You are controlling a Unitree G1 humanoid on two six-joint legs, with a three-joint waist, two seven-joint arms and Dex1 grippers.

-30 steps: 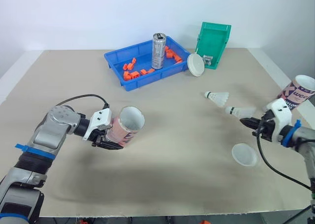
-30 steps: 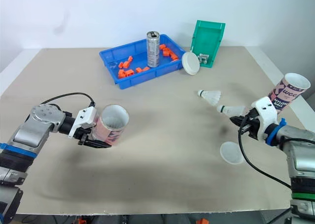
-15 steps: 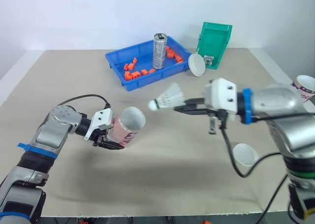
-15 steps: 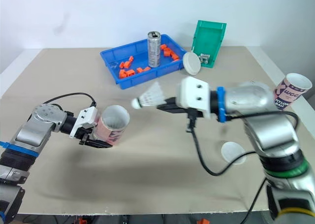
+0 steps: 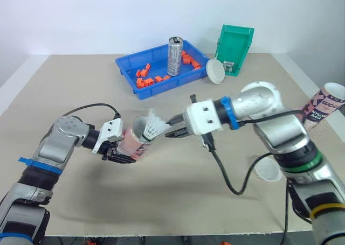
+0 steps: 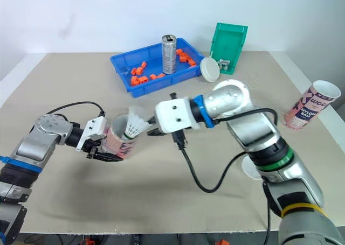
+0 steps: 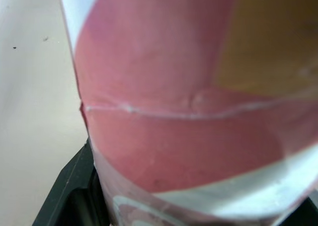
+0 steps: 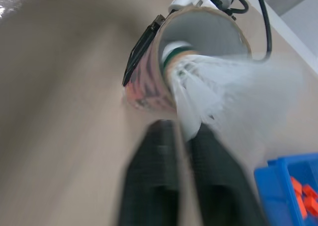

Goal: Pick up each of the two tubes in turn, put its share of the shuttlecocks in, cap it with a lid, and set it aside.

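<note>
From the head, the left gripper (image 5: 116,154) at 8 o'clock on the bench (image 5: 183,202) is clamped on a pink tube (image 5: 136,141), tilted with its open mouth toward 3 o'clock. The right gripper (image 5: 173,132) is letting go of a shuttlecock (image 5: 154,127) at its feathers, cork nose at that mouth. A second tube (image 5: 325,103) stands at 3 o'clock by the bench edge. One lid (image 5: 268,169) lies flat at 4 o'clock. Another lid (image 5: 214,71) leans at 1 o'clock between the blue tray (image 5: 127,68), which holds a can (image 5: 173,55), and a green bin (image 5: 235,44).

Left wrist: the pink tube's wall sits close against a black finger (image 7: 69,188).

Right wrist: both black fingers (image 8: 149,181) are parted just short of the feathers, and the green-banded cork sits within the tube's rim.
</note>
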